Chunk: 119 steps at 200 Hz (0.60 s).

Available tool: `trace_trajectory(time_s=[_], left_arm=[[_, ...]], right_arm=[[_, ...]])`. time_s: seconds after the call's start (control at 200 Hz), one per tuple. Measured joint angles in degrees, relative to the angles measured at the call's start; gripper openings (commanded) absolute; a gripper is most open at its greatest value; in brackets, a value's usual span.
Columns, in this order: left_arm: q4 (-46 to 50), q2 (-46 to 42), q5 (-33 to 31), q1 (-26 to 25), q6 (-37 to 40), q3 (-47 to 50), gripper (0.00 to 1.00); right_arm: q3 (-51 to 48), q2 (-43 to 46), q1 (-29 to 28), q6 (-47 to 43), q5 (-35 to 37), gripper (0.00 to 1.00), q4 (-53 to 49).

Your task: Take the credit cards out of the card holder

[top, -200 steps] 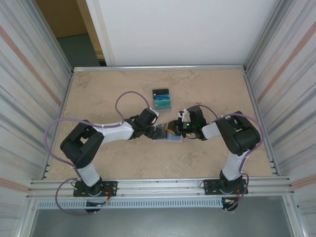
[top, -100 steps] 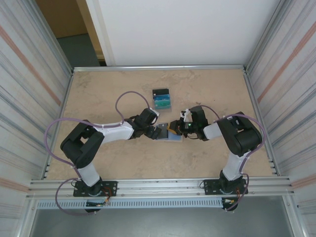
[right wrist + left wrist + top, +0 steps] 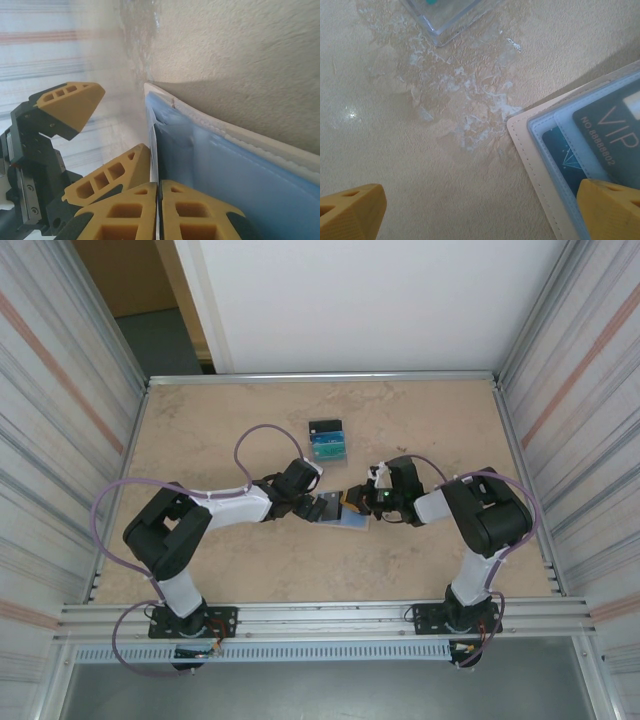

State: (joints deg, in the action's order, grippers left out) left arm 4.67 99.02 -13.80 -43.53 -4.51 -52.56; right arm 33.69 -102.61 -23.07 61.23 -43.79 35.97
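The card holder (image 3: 350, 519) lies open on the table between my two grippers, tan edge outside and pale blue pockets (image 3: 235, 170) inside. In the left wrist view a dark teal credit card (image 3: 615, 135) marked VIP lies over the holder's pockets (image 3: 540, 165), and a second teal card (image 3: 564, 156) peeks from beneath. My left gripper (image 3: 480, 210) is open, its right finger (image 3: 610, 207) resting on the holder. My right gripper (image 3: 159, 200) is shut on a thin card seen edge-on (image 3: 154, 145) at the holder's edge.
A pile of black, blue and teal pieces (image 3: 326, 440) sits just beyond the holder; its clear corner (image 3: 450, 22) shows at the top of the left wrist view. Pale striped walls enclose the table (image 3: 220, 570) on the left and right.
My right gripper has edged slightly to the right with the thin card in it. The left arm has hardly moved.
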Motion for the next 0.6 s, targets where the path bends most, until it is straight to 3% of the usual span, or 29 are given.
trace_trajectory(time_s=[0.306, 0.596], left_arm=[[0.00, 0.00, 0.00, 0.00, -0.04, -0.07, 0.98], [0.02, -0.02, 0.07, 0.00, -0.28, -0.07, 0.99]], right_arm=[[0.00, 1.27, 0.39, -2.21, 0.26, 0.06, -3.91], [2.47, 7.54, 1.27, -9.81, 3.80, 0.05, -18.32]])
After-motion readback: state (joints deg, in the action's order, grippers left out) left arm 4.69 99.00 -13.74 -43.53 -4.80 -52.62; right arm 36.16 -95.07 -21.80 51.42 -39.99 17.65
